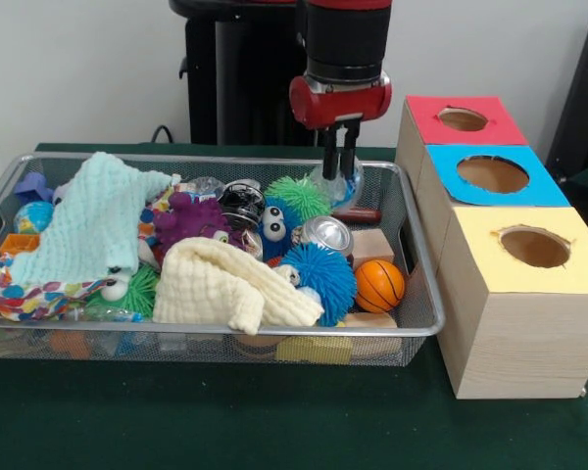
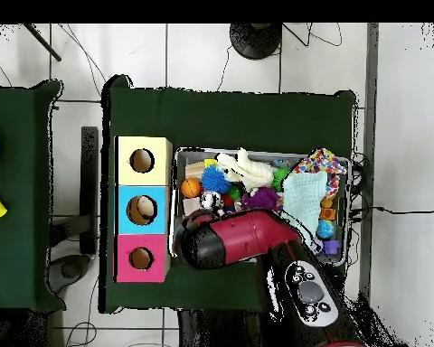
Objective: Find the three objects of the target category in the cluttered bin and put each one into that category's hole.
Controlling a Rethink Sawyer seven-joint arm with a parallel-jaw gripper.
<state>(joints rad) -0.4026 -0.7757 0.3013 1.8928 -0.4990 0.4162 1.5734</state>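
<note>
The wire mesh bin (image 1: 423,323) is full of toys and cloths. My gripper (image 1: 340,174) hangs over its far right corner. Its two fingers stand close together on a clear wrinkled bottle (image 1: 356,186) at the bin's back wall. A second clear bottle (image 1: 205,185) lies at the back, beside the light blue cloth. A third clear bottle (image 1: 106,313) seems to lie at the front left under the patterned cloth. In the overhead view my arm (image 2: 243,239) hides the gripper and the held bottle; the bin's rim (image 2: 257,152) shows there.
Three wooden boxes with holes stand right of the bin: red (image 1: 463,119), blue (image 1: 492,174), yellow (image 1: 534,247). The bin also holds a silver can (image 1: 325,234), spiky balls (image 1: 318,279), a small basketball (image 1: 379,285), a cream cloth (image 1: 225,284) and a light blue cloth (image 1: 93,220).
</note>
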